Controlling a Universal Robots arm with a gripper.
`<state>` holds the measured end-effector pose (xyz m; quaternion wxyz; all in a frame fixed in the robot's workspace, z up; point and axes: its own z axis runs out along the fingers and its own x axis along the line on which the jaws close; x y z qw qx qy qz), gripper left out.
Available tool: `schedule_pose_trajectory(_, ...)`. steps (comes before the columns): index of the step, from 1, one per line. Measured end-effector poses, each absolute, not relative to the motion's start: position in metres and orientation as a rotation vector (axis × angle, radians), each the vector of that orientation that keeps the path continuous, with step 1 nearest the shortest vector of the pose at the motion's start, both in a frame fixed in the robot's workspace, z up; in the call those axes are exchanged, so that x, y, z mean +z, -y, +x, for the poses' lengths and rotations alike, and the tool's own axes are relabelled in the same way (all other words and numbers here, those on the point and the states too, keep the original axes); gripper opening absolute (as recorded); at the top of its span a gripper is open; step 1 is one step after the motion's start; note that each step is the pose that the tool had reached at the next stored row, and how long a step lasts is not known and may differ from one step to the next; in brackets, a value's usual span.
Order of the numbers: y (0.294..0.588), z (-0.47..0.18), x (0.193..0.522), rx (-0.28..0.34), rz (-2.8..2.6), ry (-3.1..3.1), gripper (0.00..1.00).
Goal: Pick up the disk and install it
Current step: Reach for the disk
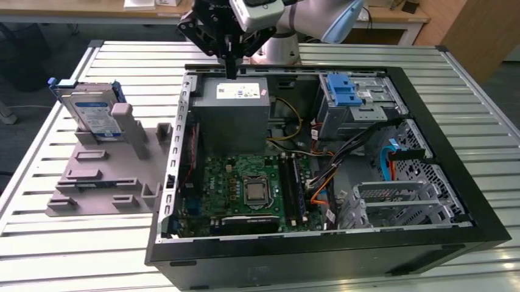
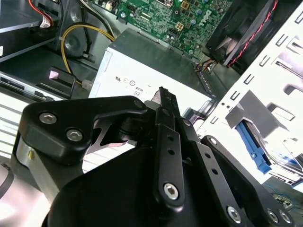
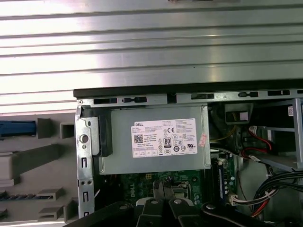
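Note:
The disk is a silver drive with a white-and-blue label and a blue rail frame. It stands on edge in a grey holder on the exterior view's left, outside the computer case. My gripper hangs well to the right of it, over the case's back edge and just above the grey power supply box. Its fingers are shut together with nothing between them, as both wrist views show. A blue edge of the disk's rail shows beside the holder in the first wrist view.
The open black computer case lies on a slatted metal table. Inside are the motherboard, loose cables and a metal drive cage with a blue latch at the back right. The arm's base stands behind the case.

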<state>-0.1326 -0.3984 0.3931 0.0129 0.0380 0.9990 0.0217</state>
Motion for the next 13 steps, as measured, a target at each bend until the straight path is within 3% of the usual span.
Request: schedule_pose_trajectory(13, 0.3984, -0.1351, 0.3931, 0.068, 0.118, -3.113, 0.11)
